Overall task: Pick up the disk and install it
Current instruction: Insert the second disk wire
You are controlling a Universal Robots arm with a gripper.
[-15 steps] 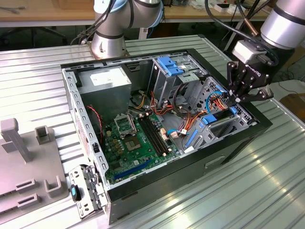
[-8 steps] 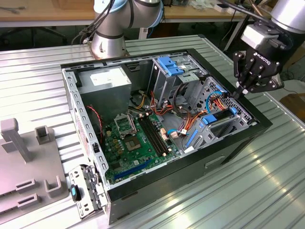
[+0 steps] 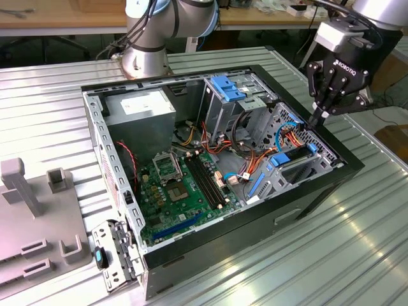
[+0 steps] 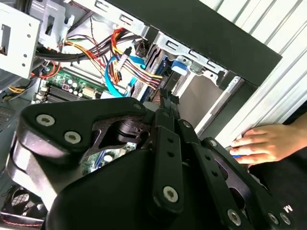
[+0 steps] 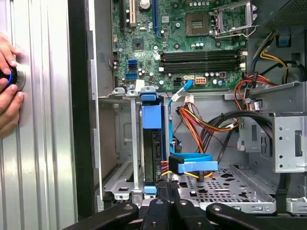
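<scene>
The disk [image 3: 293,155] sits on edge in a metal bay at the corner of the open computer case [image 3: 319,191] on the exterior view's right. Its blue carrier frame [image 5: 151,116] and dark body [image 5: 156,153] show between the bay's rails. My gripper [image 3: 317,118] hangs above and just to the side of the disk's outer end with its black fingers pressed together and nothing between them. In both wrist views the fingertips [image 4: 168,99] [image 5: 165,190] point down beside the blue end of the carrier [image 4: 178,65].
A person's hand [image 5: 7,86] [image 4: 264,143] rests on a round button on the ribbed table beside the case. Orange and blue cables [image 5: 201,124] run beside the bay. A blue bracket [image 3: 226,86] tops the grey drive cage. Grey fixtures [image 3: 25,191] stand at the exterior view's left.
</scene>
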